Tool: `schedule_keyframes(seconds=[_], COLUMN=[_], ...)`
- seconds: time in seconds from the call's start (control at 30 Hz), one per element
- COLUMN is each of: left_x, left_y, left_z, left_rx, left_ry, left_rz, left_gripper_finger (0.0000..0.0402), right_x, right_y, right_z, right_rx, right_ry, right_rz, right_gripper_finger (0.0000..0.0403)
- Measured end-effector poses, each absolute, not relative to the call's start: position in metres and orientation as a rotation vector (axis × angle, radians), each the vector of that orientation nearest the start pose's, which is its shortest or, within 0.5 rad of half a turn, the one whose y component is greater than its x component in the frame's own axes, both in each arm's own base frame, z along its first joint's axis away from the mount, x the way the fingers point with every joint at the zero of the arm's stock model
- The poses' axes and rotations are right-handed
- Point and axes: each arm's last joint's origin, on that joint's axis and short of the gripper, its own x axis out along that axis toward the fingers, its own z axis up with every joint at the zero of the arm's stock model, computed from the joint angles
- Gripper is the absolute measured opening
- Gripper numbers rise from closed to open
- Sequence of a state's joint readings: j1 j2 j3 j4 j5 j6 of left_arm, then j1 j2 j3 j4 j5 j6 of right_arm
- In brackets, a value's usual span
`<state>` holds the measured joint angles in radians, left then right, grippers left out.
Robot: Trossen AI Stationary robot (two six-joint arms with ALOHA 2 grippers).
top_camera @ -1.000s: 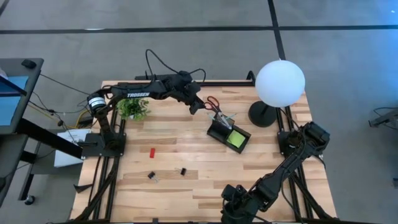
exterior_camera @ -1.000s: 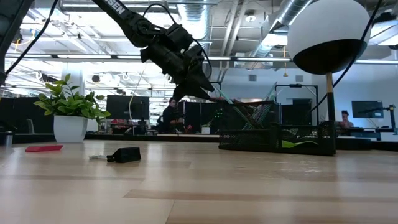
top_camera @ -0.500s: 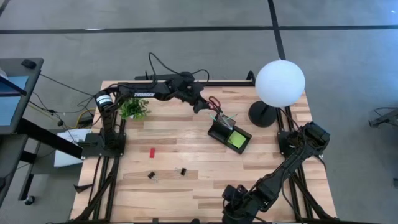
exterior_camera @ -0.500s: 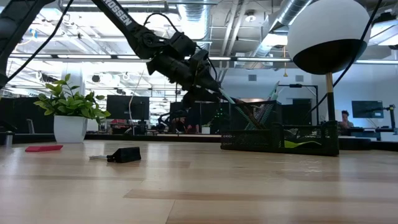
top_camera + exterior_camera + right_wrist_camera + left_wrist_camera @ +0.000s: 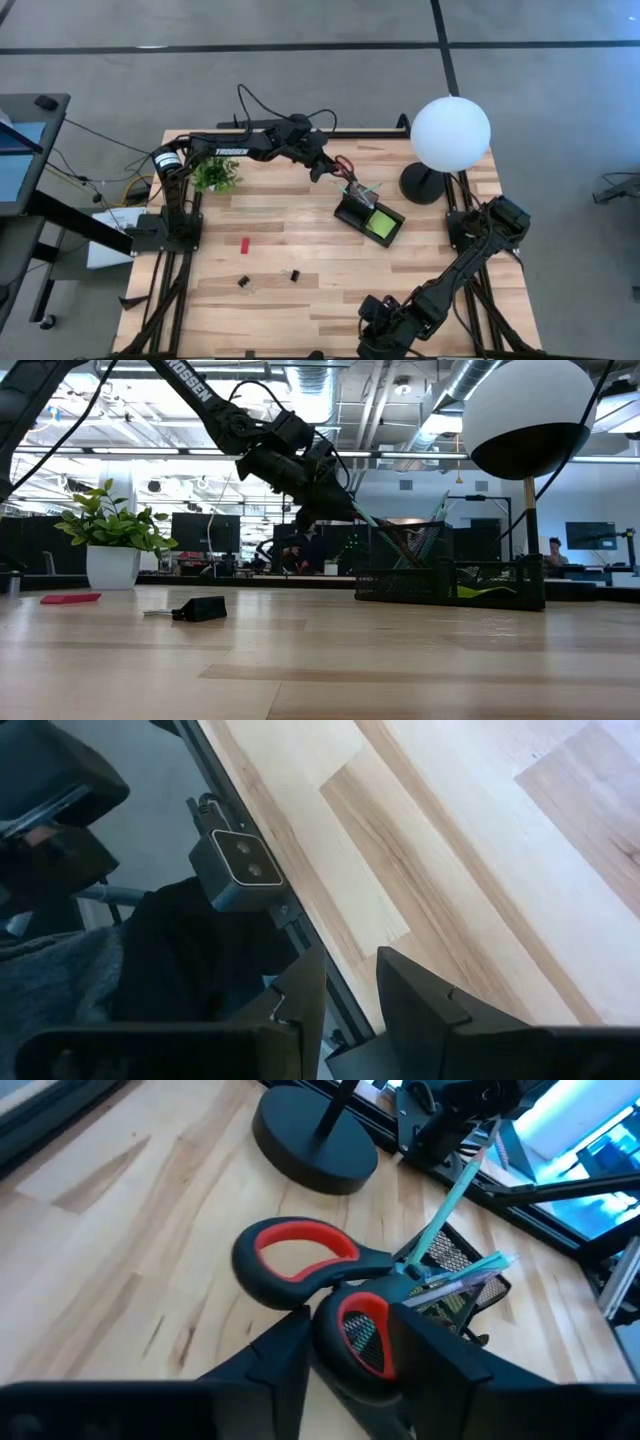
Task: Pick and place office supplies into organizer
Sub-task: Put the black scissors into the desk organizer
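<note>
High view. The wooden table (image 5: 330, 250) is bare across most of its near half; a red block (image 5: 244, 243) and two black clips (image 5: 243, 283) (image 5: 294, 275) lie well apart from one another there. The organizer (image 5: 367, 215) sits right of centre, near the lamp base (image 5: 425, 184), with a green pad (image 5: 381, 223) in one compartment. A plant (image 5: 215, 174) stands at the far left edge. The left gripper (image 5: 322, 170) reaches over the scissors (image 5: 343, 166), just beside the organizer. The right gripper (image 5: 375, 335) waits at the near edge.

Low view. The open office room lies behind the table. The left gripper (image 5: 335, 510) hangs above the tabletop at the organizer's (image 5: 450, 582) pen section, where pens (image 5: 375, 528) lean.

Left wrist view. The fingers (image 5: 420, 1355) flank one red-lined handle loop of the scissors (image 5: 310, 1270); whether they press it is not clear. The blades point into the organizer (image 5: 450, 1275) among teal pens (image 5: 445, 1205).

Right wrist view. The right gripper (image 5: 350, 990) shows a narrow gap between its fingers, holding nothing, over the table edge (image 5: 300, 930).
</note>
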<state>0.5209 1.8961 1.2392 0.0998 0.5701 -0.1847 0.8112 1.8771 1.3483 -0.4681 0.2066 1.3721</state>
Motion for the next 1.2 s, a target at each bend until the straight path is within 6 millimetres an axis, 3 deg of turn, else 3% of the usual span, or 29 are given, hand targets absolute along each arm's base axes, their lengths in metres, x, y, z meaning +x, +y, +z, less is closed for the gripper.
schedule_keyframes(seconds=[0.3, 0.57, 0.77, 0.93, 1.2], left_x=[0.368, 0.374, 0.377, 0.379, 0.395], left_y=[0.192, 0.194, 0.190, 0.175, 0.138], left_z=[0.205, 0.222, 0.249, 0.276, 0.299], left_rx=[-0.443, -0.406, -0.311, -0.170, 0.024], left_ry=[0.454, 0.450, 0.619, 0.781, 0.815], left_rz=[-0.038, -0.039, -0.032, 0.019, 0.006], left_gripper_finger=[0.0025, 0.0032, 0.0025, 0.0028, 0.0030], right_x=[0.275, 0.275, 0.275, 0.275, 0.275], right_y=[0.281, 0.281, 0.281, 0.281, 0.281], right_z=[0.203, 0.203, 0.203, 0.203, 0.203], right_rx=[0.769, 0.769, 0.757, 0.723, 0.722], right_ry=[1.050, 1.049, 1.049, 1.049, 1.049], right_rz=[-0.142, -0.142, -0.134, -0.114, -0.114], right_gripper_finger=[0.0088, 0.0088, 0.0088, 0.0088, 0.0088])
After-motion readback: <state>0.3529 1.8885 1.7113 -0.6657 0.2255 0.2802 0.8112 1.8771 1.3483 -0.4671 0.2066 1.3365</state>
